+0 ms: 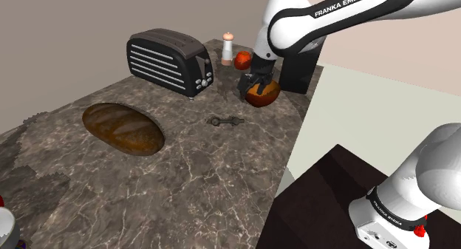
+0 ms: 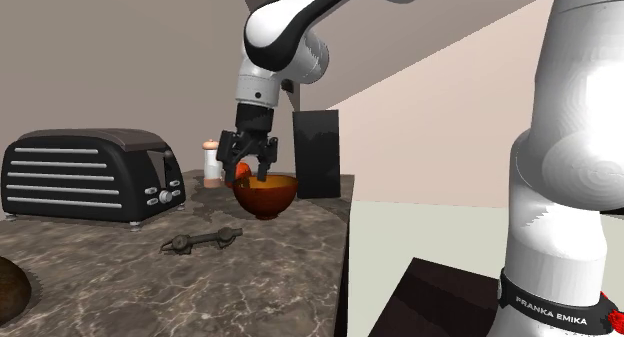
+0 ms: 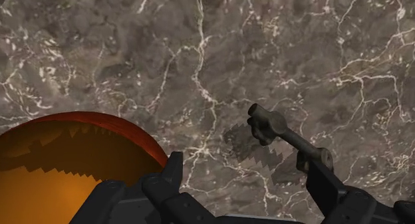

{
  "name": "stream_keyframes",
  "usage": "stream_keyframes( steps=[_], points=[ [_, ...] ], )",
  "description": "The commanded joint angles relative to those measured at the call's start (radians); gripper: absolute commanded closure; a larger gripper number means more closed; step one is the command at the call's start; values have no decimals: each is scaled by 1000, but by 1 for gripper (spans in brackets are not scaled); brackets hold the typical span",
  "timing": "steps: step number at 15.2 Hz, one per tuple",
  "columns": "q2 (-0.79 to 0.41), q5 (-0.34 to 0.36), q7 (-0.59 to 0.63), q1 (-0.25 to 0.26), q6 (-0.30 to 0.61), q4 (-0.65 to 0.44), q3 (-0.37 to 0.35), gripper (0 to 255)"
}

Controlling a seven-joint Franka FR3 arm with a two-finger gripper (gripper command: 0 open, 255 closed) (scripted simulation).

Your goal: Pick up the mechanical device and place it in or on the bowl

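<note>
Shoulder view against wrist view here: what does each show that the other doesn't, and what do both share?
The shoulder view adds the black toaster, the brown loaf, a small white shaker, a red fruit, a black box, the white arm and its dark stand. The wrist view adds a look down into the bowl, orange inside, and the knobbed end of the device up close. Both share the bowl, the device lying on the veined stone counter apart from the bowl, and the open gripper, holding nothing.
</note>
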State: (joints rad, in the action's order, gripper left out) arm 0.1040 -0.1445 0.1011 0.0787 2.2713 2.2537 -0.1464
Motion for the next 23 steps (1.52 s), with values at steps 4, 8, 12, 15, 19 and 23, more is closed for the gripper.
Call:
stream_keyframes(
  steps=[4, 8, 12, 15, 19, 23],
  points=[
    [-20, 0, 2, 3, 35, 14, -4, 0],
    [-20, 0, 2, 3, 35, 14, -4, 0],
    [-19, 0, 2, 3, 34, 14, -4, 255],
    [-19, 0, 2, 3, 34, 14, -4, 255],
    [-19, 0, 2, 3, 34, 14, -4, 255],
    [-146, 223, -25, 49, -44, -106, -65, 0]
  ],
)
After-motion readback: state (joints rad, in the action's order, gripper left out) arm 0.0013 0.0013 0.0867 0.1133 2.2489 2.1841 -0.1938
